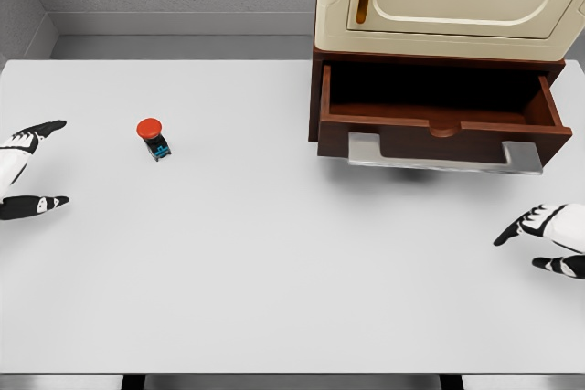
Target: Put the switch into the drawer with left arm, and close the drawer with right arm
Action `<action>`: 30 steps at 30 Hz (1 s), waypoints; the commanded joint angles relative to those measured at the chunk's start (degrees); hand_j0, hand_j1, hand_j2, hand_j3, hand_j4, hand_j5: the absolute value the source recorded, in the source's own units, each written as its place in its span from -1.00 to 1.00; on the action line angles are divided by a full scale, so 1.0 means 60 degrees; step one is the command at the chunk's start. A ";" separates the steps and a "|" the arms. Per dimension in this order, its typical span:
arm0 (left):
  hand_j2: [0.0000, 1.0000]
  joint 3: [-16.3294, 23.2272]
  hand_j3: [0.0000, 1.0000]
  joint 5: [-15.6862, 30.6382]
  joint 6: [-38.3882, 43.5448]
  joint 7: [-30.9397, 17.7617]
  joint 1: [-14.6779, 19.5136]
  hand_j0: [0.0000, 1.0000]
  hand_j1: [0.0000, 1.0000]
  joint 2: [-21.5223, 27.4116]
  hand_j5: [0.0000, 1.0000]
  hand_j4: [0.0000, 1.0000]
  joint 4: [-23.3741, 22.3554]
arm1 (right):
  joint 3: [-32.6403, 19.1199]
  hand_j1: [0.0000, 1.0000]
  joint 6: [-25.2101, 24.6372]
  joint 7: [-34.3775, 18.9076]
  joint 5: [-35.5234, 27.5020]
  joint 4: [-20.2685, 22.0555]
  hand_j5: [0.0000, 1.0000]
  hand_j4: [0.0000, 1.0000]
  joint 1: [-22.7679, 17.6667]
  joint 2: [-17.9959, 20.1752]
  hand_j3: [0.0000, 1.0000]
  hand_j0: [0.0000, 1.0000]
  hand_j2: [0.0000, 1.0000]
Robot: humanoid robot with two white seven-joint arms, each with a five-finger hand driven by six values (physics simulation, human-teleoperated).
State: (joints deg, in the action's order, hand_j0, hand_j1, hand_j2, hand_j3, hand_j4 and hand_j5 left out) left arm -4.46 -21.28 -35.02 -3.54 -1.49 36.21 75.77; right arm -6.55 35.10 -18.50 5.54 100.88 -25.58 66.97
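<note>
The switch [154,137], a small dark body with a round red button on top, lies on the white table left of centre. A brown wooden drawer [439,125] stands pulled open at the upper right, with a silver handle [443,158] across its front; its inside looks dark and bare. My left hand [29,167] hovers at the left edge, well to the left of the switch, fingers spread and holding nothing. At the right edge, below the drawer front, my right hand [546,237] is open too.
A cream cabinet [448,2] sits on top of the drawer housing at the back right. The white table [274,262] ends at a grey wall behind and a front edge near the bottom of the view.
</note>
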 commanded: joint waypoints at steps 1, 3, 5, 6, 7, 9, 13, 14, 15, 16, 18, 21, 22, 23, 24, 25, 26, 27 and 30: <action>1.00 -0.0003 1.00 0.0060 0.0003 0.0005 0.0000 1.00 1.00 0.0015 1.00 1.00 0.0013 | -0.0007 0.31 -0.0016 0.0023 -0.0059 0.0047 0.31 0.31 0.0000 0.0015 0.31 0.31 0.31; 1.00 -0.0003 1.00 0.0075 0.0003 0.0005 0.0015 1.00 1.00 0.0015 1.00 1.00 0.0013 | -0.0022 0.31 -0.0016 -0.0007 -0.0059 0.0047 0.31 0.31 0.0000 0.0000 0.31 0.31 0.31; 1.00 -0.0003 1.00 0.0075 0.0003 0.0005 0.0015 1.00 1.00 0.0001 1.00 1.00 0.0013 | -0.0037 0.26 -0.0016 0.0022 -0.0059 0.0047 0.26 0.26 0.0000 0.0000 0.26 0.26 0.26; 1.00 -0.0003 1.00 0.0075 0.0003 0.0019 0.0015 1.00 1.00 -0.0072 1.00 1.00 0.0028 | -0.0051 0.27 -0.0016 0.0037 -0.0059 0.0047 0.27 0.27 0.0000 0.0000 0.27 0.27 0.27; 1.00 -0.0018 1.00 0.0060 0.0003 0.0034 0.0073 1.00 1.00 -0.0335 1.00 1.00 0.0042 | -0.0051 0.28 -0.0016 0.0037 -0.0059 0.0047 0.28 0.28 0.0015 0.0015 0.28 0.28 0.28; 1.00 -0.0149 1.00 0.0060 0.0003 0.0048 0.0263 1.00 1.00 -0.1140 1.00 1.00 0.0364 | -0.0051 0.32 -0.0016 -0.0021 -0.0030 0.0047 0.32 0.32 0.0000 0.0030 0.32 0.32 0.32; 1.00 -0.0135 1.00 0.0513 0.0003 0.0092 0.0161 1.00 1.00 -0.1611 1.00 1.00 0.0833 | -0.0022 0.36 -0.0016 -0.0080 0.0087 0.0033 0.36 0.36 -0.0059 0.0044 0.36 0.36 0.36; 1.00 -0.0003 1.00 0.0866 0.0003 0.0093 0.0146 1.00 1.00 -0.1596 1.00 1.00 0.0833 | -0.0022 0.36 -0.0016 -0.0080 0.0087 0.0047 0.36 0.36 -0.0088 0.0088 0.36 0.36 0.36; 1.00 0.0085 1.00 0.1100 0.0003 0.0092 0.0146 1.00 1.00 -0.1611 1.00 1.00 0.0804 | -0.0037 0.37 -0.0016 -0.0080 0.0102 0.0033 0.37 0.37 -0.0088 0.0088 0.37 0.37 0.37; 1.00 0.0231 1.00 0.1232 0.0003 0.0092 0.0146 1.00 1.00 -0.1611 1.00 1.00 0.0819 | -0.0037 0.38 -0.0016 -0.0065 0.0146 0.0033 0.38 0.38 -0.0088 0.0103 0.38 0.38 0.38; 1.00 0.0392 1.00 0.1584 0.0003 0.0092 0.0146 1.00 1.00 -0.1654 1.00 1.00 0.0790 | -0.0066 0.38 -0.0016 -0.0065 0.0146 0.0033 0.38 0.38 -0.0088 0.0117 0.38 0.38 0.38; 1.00 0.0539 1.00 0.1979 0.0003 0.0092 0.0132 1.00 1.00 -0.1640 1.00 1.00 0.0819 | -0.0066 0.39 -0.0016 -0.0065 0.0146 0.0033 0.39 0.39 -0.0088 0.0103 0.39 0.39 0.39; 1.00 0.0539 1.00 0.1979 0.0003 0.0078 0.0132 1.00 1.00 -0.1655 1.00 1.00 0.0833 | -0.0066 0.39 -0.0016 -0.0065 0.0146 0.0033 0.39 0.39 -0.0088 0.0103 0.39 0.39 0.39; 1.00 0.0539 1.00 0.1979 0.0003 0.0078 0.0132 1.00 1.00 -0.1640 1.00 1.00 0.0833 | -0.0066 0.39 -0.0016 -0.0065 0.0146 0.0033 0.39 0.39 -0.0088 0.0103 0.39 0.39 0.39; 1.00 0.0539 1.00 0.1965 0.0003 0.0063 0.0161 1.00 1.00 -0.1640 1.00 1.00 0.0804 | -0.0066 0.39 -0.0016 -0.0065 0.0146 0.0033 0.39 0.39 -0.0088 0.0103 0.39 0.39 0.39; 1.00 0.0539 1.00 0.1979 0.0003 0.0048 0.0146 1.00 1.00 -0.1625 1.00 1.00 0.0819 | -0.0066 0.39 -0.0016 -0.0065 0.0146 0.0033 0.39 0.39 -0.0088 0.0103 0.39 0.39 0.39; 1.00 0.0524 1.00 0.1994 0.0003 0.0048 0.0146 1.00 1.00 -0.1611 1.00 1.00 0.0804 | -0.0066 0.40 -0.0016 -0.0065 0.0146 0.0033 0.40 0.40 -0.0088 0.0103 0.40 0.40 0.40; 1.00 0.0524 1.00 0.2008 0.0003 0.0048 0.0146 1.00 1.00 -0.1610 1.00 1.00 0.0804 | -0.0066 0.43 -0.0016 -0.0065 0.0146 0.0033 0.43 0.43 -0.0088 0.0103 0.43 0.43 0.43; 1.00 0.0510 1.00 0.2009 0.0003 0.0034 0.0161 1.00 1.00 -0.1581 1.00 1.00 0.0790 | -0.0066 0.46 -0.0016 -0.0080 0.0146 0.0033 0.46 0.46 -0.0088 0.0103 0.46 0.46 0.46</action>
State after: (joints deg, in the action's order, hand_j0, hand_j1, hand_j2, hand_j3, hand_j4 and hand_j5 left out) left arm -1.38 -9.68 -35.02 -3.31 -0.53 26.54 80.57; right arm -6.94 35.09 -18.93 6.81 101.05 -26.10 67.50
